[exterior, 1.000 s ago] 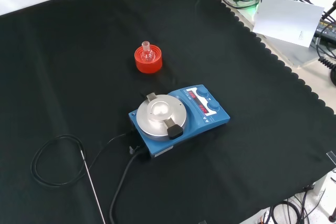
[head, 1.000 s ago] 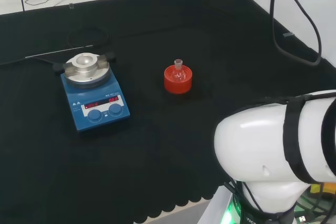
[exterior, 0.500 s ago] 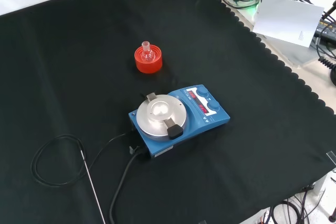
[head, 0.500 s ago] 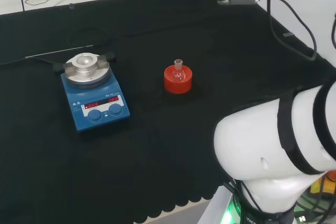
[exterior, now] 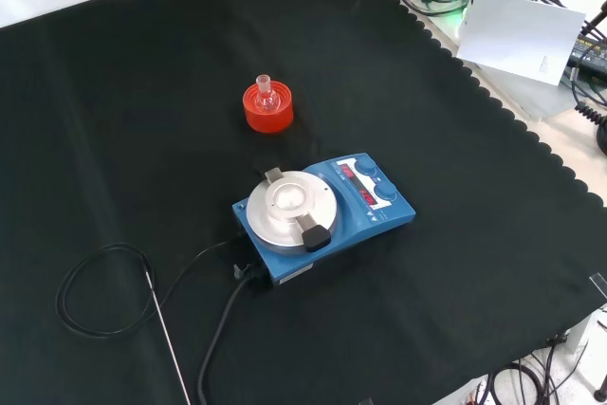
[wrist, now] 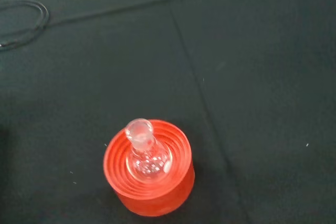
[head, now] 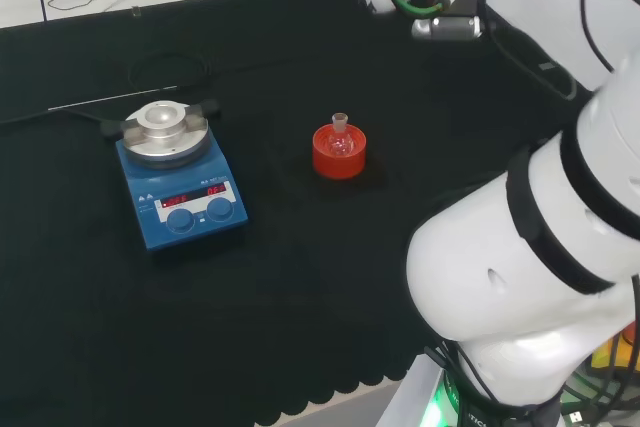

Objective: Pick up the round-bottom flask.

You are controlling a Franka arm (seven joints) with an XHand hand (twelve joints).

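Round-bottom flask (wrist: 147, 157) sat upright in red ribbed stand (wrist: 151, 190), which kept it from rolling; well apart from robot hand, whose grip state couldn't be told.

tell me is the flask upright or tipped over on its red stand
Upright. The round-bottom flask sits in the red ribbed stand with its neck pointing up, seen likewise in head and front views.

round-bottom flask (wrist: 145, 156) | clear glass | upright | seated in red ribbed stand (wrist: 149, 190)
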